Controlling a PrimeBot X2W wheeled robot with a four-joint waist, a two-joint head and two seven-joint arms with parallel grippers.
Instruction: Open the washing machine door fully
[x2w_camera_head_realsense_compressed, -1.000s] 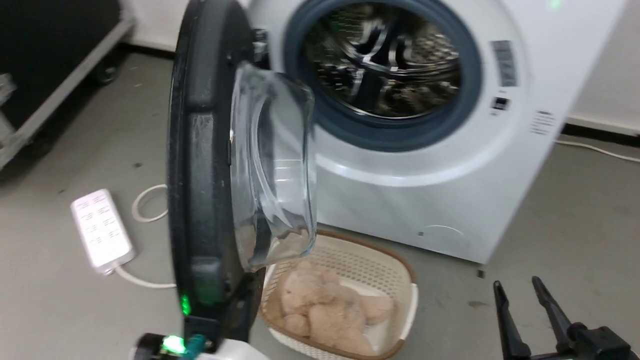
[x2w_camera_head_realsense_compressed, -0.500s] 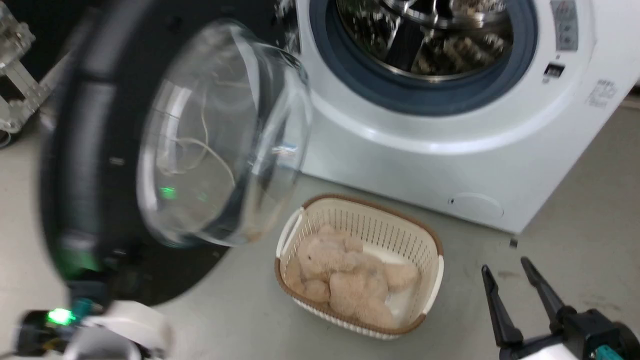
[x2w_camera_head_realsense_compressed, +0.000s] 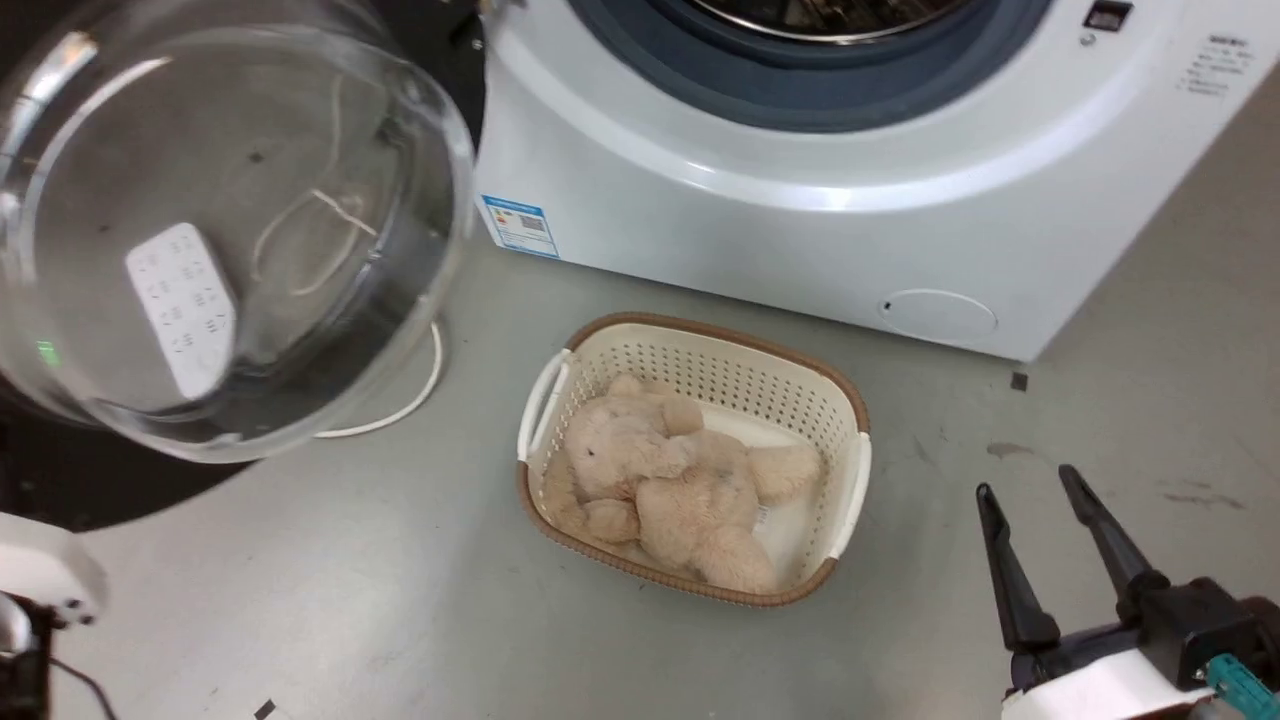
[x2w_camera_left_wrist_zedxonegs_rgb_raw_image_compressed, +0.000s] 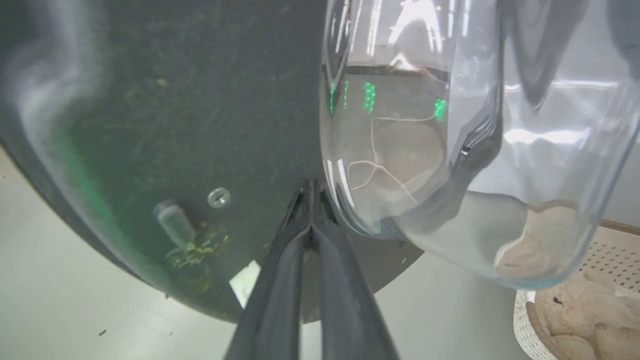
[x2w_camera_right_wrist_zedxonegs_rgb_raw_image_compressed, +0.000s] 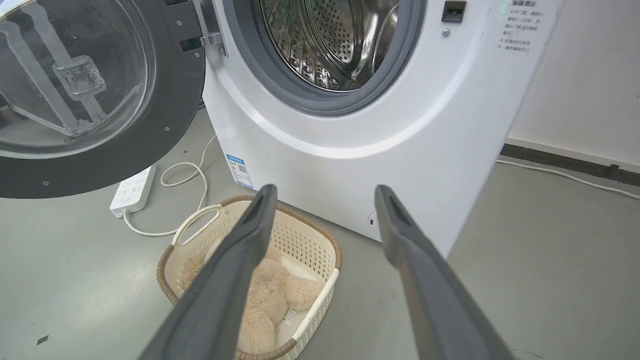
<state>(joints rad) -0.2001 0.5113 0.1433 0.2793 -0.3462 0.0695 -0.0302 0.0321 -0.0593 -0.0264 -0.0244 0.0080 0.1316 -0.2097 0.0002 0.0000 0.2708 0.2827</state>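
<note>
Washing machine door (x2w_camera_head_realsense_compressed: 225, 240) found wide open at machine's (x2w_camera_head_realsense_compressed: 760, 230) left. Rigid, hinged, judged heavy; glass bowl (x2w_camera_left_wrist_zedxonegs_rgb_raw_image_compressed: 450, 150) slippery, fragile. Left gripper (x2w_camera_left_wrist_zedxonegs_rgb_raw_image_compressed: 311, 196) pressed together, tips at black inner face, judged best push point. Right gripper (x2w_camera_head_realsense_compressed: 1028, 484) spread, empty.

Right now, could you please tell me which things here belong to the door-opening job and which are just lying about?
Job: washing machine door, standing open; left gripper, shut, at its inner face.
Lying about: basket; plush toy in it; power strip; right gripper, open.
</note>
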